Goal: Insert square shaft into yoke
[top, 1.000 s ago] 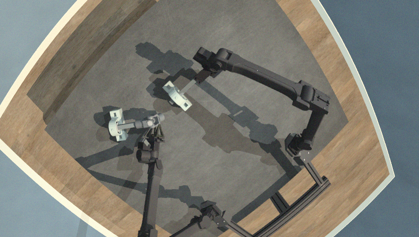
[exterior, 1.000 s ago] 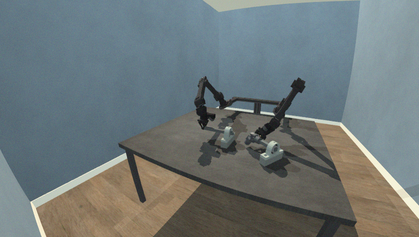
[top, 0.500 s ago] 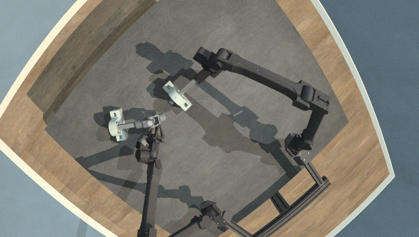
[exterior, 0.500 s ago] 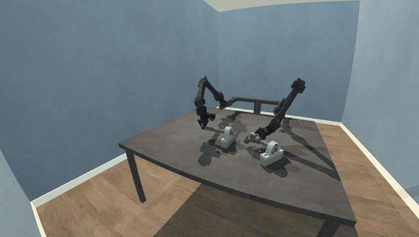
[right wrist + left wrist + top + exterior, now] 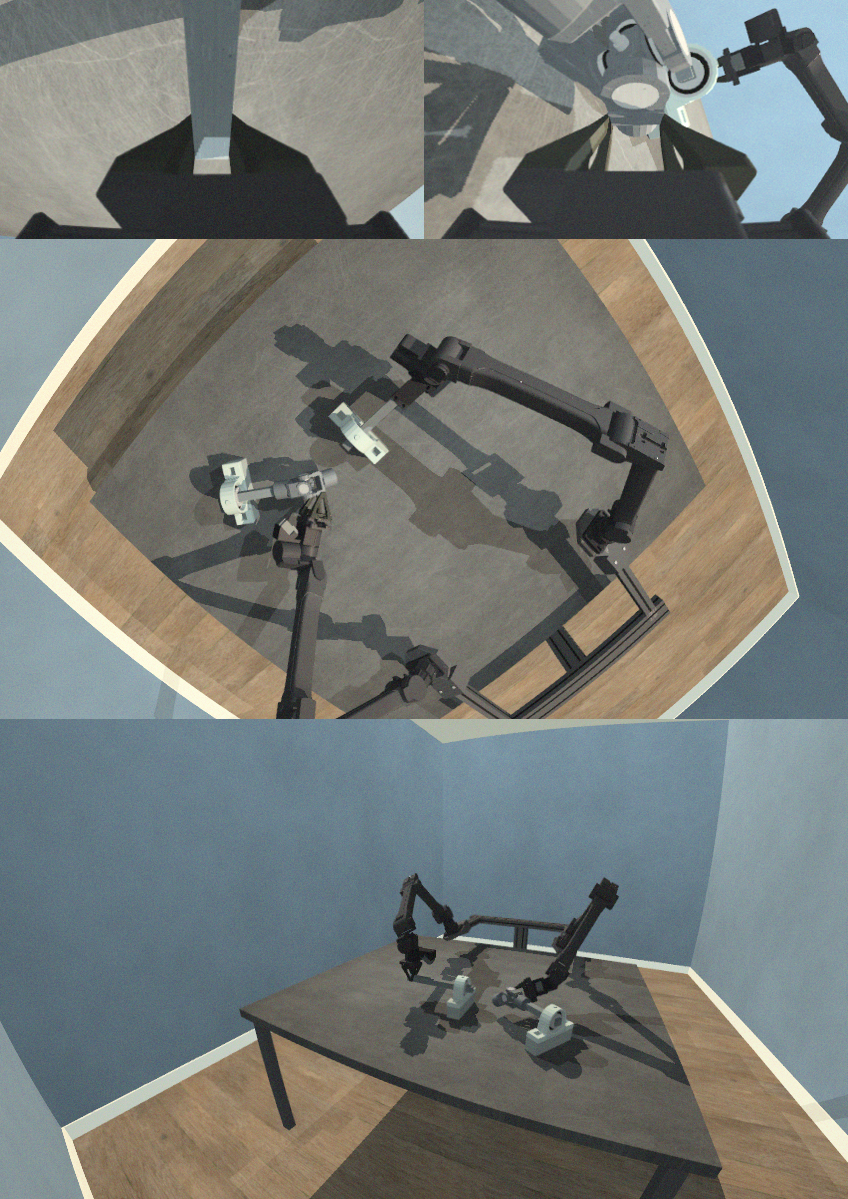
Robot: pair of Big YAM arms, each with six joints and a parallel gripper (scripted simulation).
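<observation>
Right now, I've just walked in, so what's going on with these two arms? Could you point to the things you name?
The right gripper [image 5: 397, 402] [image 5: 410, 978] [image 5: 722, 67] [image 5: 211, 119] is gripping a square shaft [image 5: 380, 416] [image 5: 431, 980] [image 5: 685, 75] [image 5: 213, 75] that runs into a pale bearing block [image 5: 376, 454] [image 5: 458, 1008] [image 5: 712, 75]. The left gripper [image 5: 321, 495] [image 5: 522, 992] [image 5: 636, 119] has hold of the universal joint [image 5: 305, 487] [image 5: 511, 996] [image 5: 635, 75], whose other end is carried by a second block [image 5: 227, 503] [image 5: 541, 1040]. Shaft and joint are still apart, so the push into the free yoke remains to be done.
</observation>
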